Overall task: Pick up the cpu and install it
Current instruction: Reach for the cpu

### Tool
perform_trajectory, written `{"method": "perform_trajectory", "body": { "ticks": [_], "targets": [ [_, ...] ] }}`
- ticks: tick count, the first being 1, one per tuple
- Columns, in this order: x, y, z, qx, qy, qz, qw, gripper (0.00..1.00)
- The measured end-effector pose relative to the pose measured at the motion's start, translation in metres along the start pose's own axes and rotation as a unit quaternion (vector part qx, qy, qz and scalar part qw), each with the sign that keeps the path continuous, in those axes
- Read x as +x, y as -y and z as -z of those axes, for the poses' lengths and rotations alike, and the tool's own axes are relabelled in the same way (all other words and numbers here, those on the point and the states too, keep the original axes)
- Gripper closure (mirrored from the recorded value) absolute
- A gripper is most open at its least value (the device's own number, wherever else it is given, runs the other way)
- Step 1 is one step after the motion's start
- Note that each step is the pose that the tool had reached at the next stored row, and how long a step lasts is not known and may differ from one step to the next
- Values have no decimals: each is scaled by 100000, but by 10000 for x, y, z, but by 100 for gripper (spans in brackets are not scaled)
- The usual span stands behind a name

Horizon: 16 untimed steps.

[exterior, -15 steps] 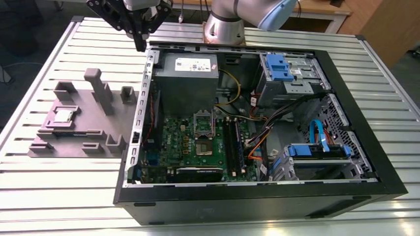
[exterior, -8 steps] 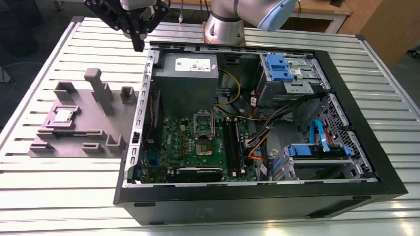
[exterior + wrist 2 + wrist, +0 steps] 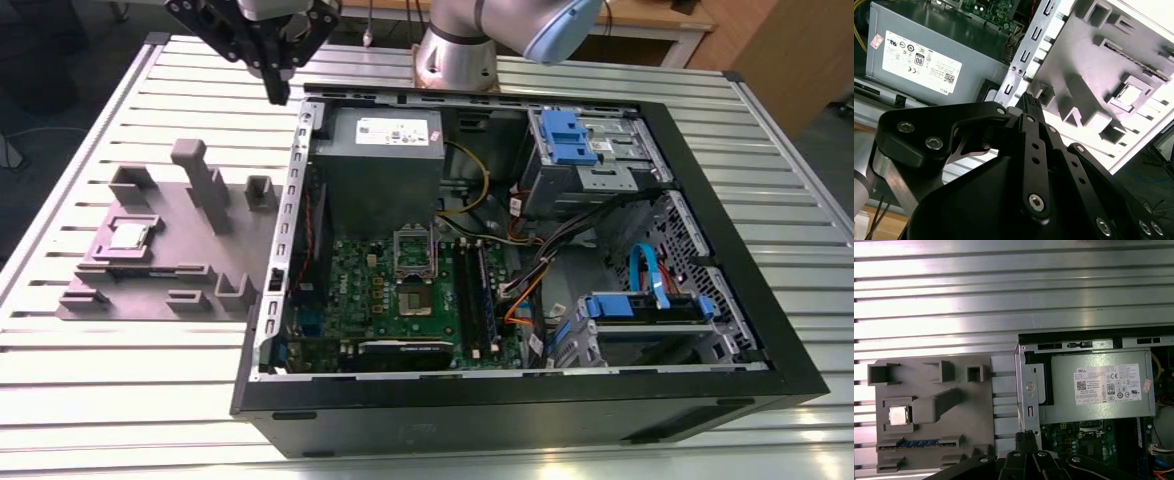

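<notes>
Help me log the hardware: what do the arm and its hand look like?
The arm is silvery-grey metal tubing with a pale blue joint cap. The hand is matte black: flat linked bars with rows of holes, fastened by silver bolts, narrowing to ribbed fingertips.

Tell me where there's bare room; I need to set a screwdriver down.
Bare table borders the grey fixture on the exterior view's left and along the near edge. Inside the computer case, cables and drive cages crowd everything.
</notes>
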State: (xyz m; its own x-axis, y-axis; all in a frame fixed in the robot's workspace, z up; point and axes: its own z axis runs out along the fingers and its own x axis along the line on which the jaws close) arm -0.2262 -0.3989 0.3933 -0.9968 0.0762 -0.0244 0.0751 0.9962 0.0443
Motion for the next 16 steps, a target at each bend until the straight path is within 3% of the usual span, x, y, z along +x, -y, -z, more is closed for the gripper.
{"method": "perform_trajectory", "body": {
  "ticks": [16],
  "targets": [
    [62,5,0,2,-9,-1,100000,89]
  ]
}}
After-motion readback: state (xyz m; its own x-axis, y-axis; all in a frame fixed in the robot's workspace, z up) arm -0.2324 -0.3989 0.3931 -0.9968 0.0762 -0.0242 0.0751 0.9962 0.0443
